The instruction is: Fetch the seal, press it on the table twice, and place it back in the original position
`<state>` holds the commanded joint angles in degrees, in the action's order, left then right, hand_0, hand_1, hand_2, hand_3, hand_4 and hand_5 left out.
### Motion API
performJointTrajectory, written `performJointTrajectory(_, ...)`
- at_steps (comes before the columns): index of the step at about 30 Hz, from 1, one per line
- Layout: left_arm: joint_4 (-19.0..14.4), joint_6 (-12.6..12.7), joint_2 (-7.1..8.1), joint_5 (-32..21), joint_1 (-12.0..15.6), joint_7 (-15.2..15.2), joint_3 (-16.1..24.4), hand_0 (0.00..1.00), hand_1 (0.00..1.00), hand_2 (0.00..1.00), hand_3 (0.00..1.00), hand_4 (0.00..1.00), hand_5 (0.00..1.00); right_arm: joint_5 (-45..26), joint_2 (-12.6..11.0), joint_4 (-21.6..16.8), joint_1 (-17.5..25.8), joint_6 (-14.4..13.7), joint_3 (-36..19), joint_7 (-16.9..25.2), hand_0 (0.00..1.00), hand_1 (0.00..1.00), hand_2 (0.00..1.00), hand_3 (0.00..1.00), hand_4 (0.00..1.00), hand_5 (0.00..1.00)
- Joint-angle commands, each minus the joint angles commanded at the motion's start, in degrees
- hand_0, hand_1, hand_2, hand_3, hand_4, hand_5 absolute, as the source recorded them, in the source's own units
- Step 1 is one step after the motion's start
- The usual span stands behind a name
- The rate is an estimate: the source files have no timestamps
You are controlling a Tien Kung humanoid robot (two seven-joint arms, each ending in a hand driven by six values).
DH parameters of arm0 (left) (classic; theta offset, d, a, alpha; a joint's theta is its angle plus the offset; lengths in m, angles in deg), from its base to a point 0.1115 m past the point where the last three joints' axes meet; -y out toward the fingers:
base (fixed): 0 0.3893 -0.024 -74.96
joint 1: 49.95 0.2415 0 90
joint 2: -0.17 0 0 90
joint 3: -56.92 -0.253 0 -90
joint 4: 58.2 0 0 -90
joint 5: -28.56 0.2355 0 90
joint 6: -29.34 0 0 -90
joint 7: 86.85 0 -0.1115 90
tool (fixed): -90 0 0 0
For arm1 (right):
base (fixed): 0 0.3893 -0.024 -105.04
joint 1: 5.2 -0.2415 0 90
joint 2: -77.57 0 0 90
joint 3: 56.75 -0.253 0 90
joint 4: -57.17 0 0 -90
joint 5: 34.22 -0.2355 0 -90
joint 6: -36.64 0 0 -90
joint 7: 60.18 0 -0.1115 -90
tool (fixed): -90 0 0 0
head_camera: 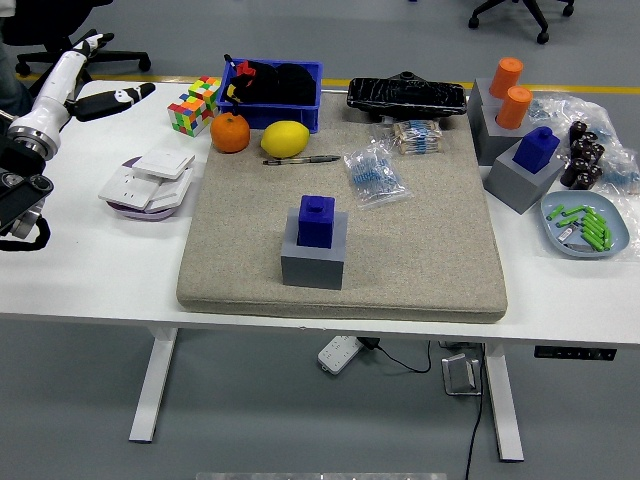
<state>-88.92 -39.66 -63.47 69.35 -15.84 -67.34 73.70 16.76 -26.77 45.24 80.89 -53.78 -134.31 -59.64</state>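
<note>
1. The blue seal (316, 221) sits in its grey block holder (313, 260) mid-mat, untouched.
2. It looks rigid, light and smooth-sided; I'd pinch the narrow top knob, not the wider body.
3. The left hand (95, 80) is far off at ten o'clock from the seal, fingers extended, thumb spread, gripping nothing.
4. No right hand visible.

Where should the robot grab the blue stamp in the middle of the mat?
Probably by the small knob on top of the blue seal, coming straight down from above. It stands upright in the grey holder, so only its upper part sticks out free.
</note>
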Motion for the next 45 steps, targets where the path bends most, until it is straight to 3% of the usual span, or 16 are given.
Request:
performJointTrajectory(11,6.3,0.9,-0.19,-4.2,0.5,1.9,-4.4,0.914,0.957,0.963,0.91,0.886,0.42,1.0,-0.1,0.4,-1.0,-0.2,0.2,-0.2,0.701,0.614,0.611,0.592,0.687,0.47)
performJointTrajectory(26,11.7,-0.6,-0.34,-9.1,1.0,-0.4,-11.8,0.911,0.945,0.952,0.905,0.878,0.422,3.9,-0.3,1.6,-2.2,-0.5,-0.8,-1.1,0.701,0.616,0.612,0.592,0.687,0.47)
performJointTrajectory(45,12.7,-2.1,-1.25,-9.0,2.7,-3.1,-15.4,0.91,0.942,0.955,0.904,0.876,0.43,10.7,0.0,1.6,-3.0,-1.1,-5.4,-4.0,0.705,0.619,0.613,0.595,0.688,0.47)
